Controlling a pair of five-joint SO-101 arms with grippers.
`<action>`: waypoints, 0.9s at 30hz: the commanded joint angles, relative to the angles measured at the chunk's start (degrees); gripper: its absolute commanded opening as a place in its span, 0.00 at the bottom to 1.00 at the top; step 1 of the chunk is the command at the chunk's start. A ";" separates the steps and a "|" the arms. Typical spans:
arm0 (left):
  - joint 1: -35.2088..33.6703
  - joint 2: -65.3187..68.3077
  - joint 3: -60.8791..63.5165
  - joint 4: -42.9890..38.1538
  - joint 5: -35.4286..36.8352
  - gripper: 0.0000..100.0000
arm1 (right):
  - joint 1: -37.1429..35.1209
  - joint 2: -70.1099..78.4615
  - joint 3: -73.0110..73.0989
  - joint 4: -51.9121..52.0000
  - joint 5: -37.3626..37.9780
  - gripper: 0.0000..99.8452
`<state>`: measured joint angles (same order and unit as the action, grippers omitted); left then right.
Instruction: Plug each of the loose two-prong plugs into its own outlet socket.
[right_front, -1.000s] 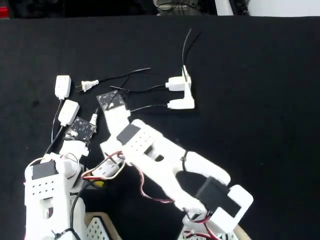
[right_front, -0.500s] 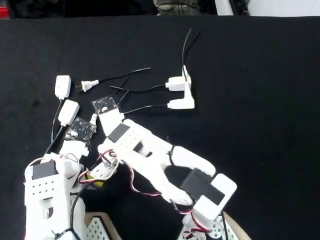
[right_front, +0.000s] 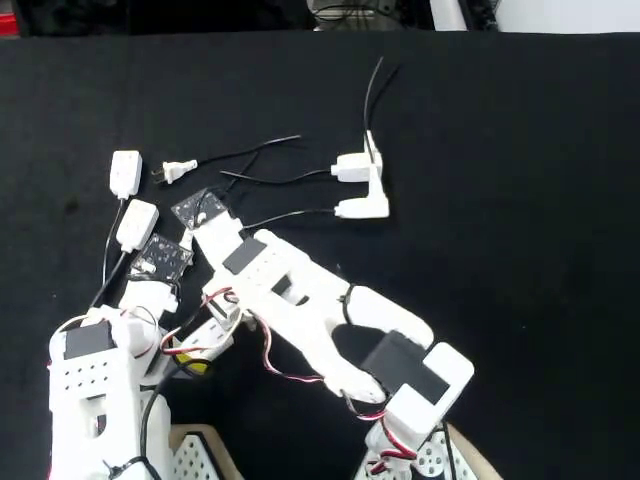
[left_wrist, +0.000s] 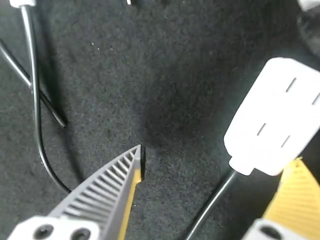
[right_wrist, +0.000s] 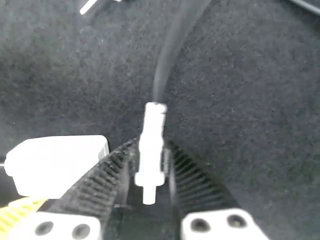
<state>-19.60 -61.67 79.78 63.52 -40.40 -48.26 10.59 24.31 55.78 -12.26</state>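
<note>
Worktop: matte black, felt-like cloth. Most of the things lie left of the middle, well apart from its far and right edges.
Right claw: dark ribbed fingers drawn narrow, gripping a held plug low over the cloth.
Left claw: spread wide, with one grey ribbed finger and one yellow.
Near socket: a white, rounded, slotted block between the left fingers, close to the yellow one.
Far socket: the same shape, just beyond the near one.
Held plug: white and slim, with its cord trailing away.
Loose plug: white and flat on the cloth, with its prongs toward the far socket.
</note>
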 joint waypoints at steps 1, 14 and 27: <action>-0.40 -0.70 -0.22 -0.70 -0.26 0.41 | 0.88 -0.22 -3.03 0.35 0.79 0.02; -0.40 -0.70 -0.22 -0.97 -0.09 0.41 | 1.93 -14.29 2.51 5.63 1.05 0.01; 3.74 -0.79 -0.48 -4.66 10.55 0.41 | 9.23 -63.43 31.25 -11.60 -1.93 0.01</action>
<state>-18.81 -61.67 80.04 60.79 -35.30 -40.35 -41.98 49.36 52.18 -11.91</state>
